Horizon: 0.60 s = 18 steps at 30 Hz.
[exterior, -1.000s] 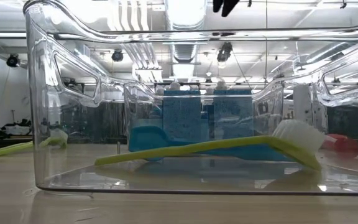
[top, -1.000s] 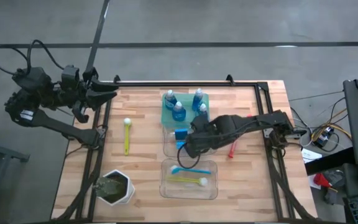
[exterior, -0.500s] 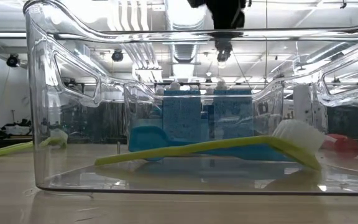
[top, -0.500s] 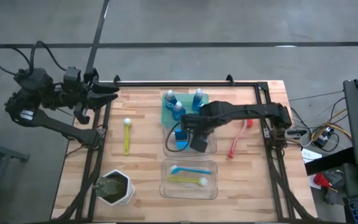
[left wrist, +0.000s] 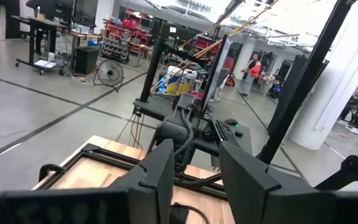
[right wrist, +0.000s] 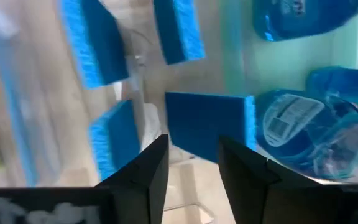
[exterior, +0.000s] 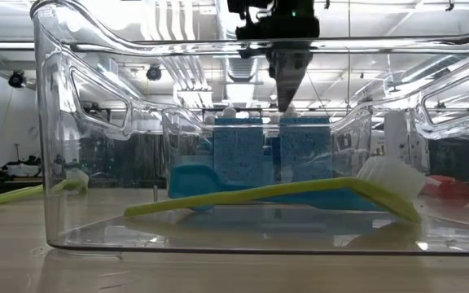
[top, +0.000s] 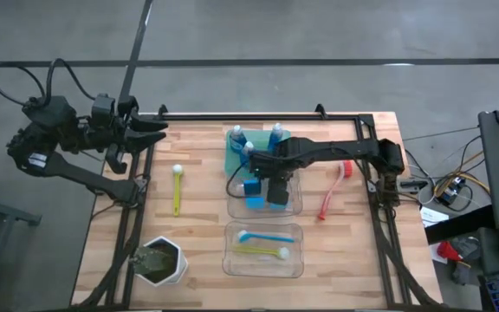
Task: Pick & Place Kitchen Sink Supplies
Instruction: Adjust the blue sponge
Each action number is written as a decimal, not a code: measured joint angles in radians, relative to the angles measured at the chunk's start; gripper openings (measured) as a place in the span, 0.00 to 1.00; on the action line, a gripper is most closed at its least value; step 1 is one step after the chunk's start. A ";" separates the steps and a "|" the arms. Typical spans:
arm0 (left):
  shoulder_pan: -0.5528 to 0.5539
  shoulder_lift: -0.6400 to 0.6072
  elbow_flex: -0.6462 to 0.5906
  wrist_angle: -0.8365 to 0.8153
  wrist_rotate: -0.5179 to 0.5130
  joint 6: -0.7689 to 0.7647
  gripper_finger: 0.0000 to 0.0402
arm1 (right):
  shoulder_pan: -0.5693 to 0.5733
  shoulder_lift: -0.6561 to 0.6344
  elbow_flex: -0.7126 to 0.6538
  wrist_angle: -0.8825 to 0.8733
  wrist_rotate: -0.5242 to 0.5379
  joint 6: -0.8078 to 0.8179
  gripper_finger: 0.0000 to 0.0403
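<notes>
Four blue sponges (top: 253, 194) lie in a clear bin (top: 297, 206) at mid table; in the low view they stand on edge (exterior: 238, 150). My right gripper (top: 275, 184) hangs over this bin, pointing down, open (right wrist: 191, 149). One sponge (right wrist: 207, 127) lies just past its fingertips, and I see no touch. Bottles of blue liquid (top: 275, 136) stand in the green tray (top: 230, 158) behind the bin. A blue brush (top: 262, 236) and a yellow-green brush (top: 262, 252) lie in the near bin (top: 294, 260). My left gripper (top: 156, 130) waits open off the far left corner.
A yellow-green brush (top: 177, 186) lies on the wood left of the bins, and a pink-red brush (top: 332, 192) to their right. A white pot of greenery (top: 159, 261) stands at the near left corner. Black frame rails (top: 258, 116) run along the table's edges.
My right gripper has swung from the sponge bin's near side toward the far edge and the green tray, come down over the sponges and rolled about its own axis. In the low view it has dropped from the picture's top to just above the sponges.
</notes>
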 joint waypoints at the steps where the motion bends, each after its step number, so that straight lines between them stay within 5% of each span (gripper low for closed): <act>1: 0.000 0.000 0.000 0.000 0.000 0.000 0.30 | -0.006 0.000 -0.010 0.004 0.000 -0.006 0.34; 18: 0.000 0.012 0.000 0.001 -0.003 0.001 0.30 | -0.070 0.000 -0.106 0.114 0.008 -0.106 0.28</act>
